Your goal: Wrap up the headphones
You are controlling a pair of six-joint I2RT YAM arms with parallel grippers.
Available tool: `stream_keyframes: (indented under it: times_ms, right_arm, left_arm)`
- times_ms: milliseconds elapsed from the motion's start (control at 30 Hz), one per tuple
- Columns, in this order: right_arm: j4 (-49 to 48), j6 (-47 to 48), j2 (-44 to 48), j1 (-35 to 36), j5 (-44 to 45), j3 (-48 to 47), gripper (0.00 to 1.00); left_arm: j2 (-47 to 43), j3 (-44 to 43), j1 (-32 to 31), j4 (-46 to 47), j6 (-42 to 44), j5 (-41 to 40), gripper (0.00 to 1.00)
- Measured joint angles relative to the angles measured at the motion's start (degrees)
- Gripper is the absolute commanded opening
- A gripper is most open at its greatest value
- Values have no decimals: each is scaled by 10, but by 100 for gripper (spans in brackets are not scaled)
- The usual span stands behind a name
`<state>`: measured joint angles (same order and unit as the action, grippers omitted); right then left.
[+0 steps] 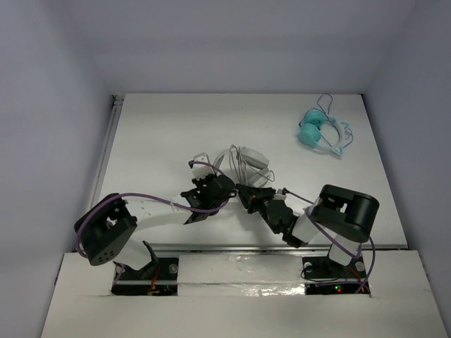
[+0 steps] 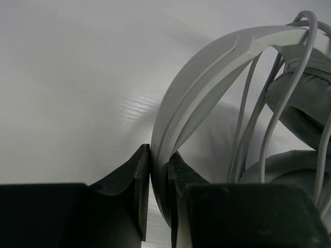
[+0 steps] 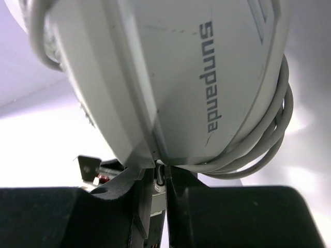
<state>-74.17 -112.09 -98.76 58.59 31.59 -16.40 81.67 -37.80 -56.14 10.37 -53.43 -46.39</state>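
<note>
headphones (image 1: 248, 156) mid-table | left gripper (image 2: 159, 168) clamped on headband (image 2: 207, 77) | right gripper (image 3: 160, 178) narrow, apparently pinching cable (image 3: 271, 139) by cup (image 3: 170, 77) | risk: wound loops slacken and slide off cup if that pinch slips, or headband twists loose

1. Your left gripper (image 1: 211, 189) and right gripper (image 1: 248, 196) crowd the near side of the headphones (image 1: 246, 158), with barely a gap between them.
2. Cable (image 3: 282, 119) loops cross the headband's arch.
3. You have open table (image 1: 155, 141) to the left; the teal headphones (image 1: 314, 132) lie well apart, far right.
</note>
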Motion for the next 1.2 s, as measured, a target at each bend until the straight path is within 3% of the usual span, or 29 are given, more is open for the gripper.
stream_keyframes:
  times_ms: [167,333,400,533,600,633,800,1200]
  right_arm:
    - [-2,-7,-17,0,22,-14,22]
    - [20,-8,34,0,49,-31,36]
    - [49,-9,65,0,65,-45,41]
    - [126,-9,97,0,87,-82,42]
    - [152,-12,98,-1,88,-101,49]
    - [167,-14,100,0,89,-110,57]
    - [274,-20,126,-1,87,-142,68]
    - [439,2,231,-21,94,-195,69]
  left_arm:
    - [0,4,0,-3,-2,-2,0]
    - [-2,4,-1,0,-15,9,0]
    - [-3,3,-1,5,-22,13,0]
    - [-2,-8,0,5,-33,15,0]
    - [-2,-12,0,10,-32,25,0]
    - [-2,-12,-2,10,-32,33,0]
    - [2,-8,-3,-15,-25,48,0]
    - [2,7,-23,-40,10,149,0]
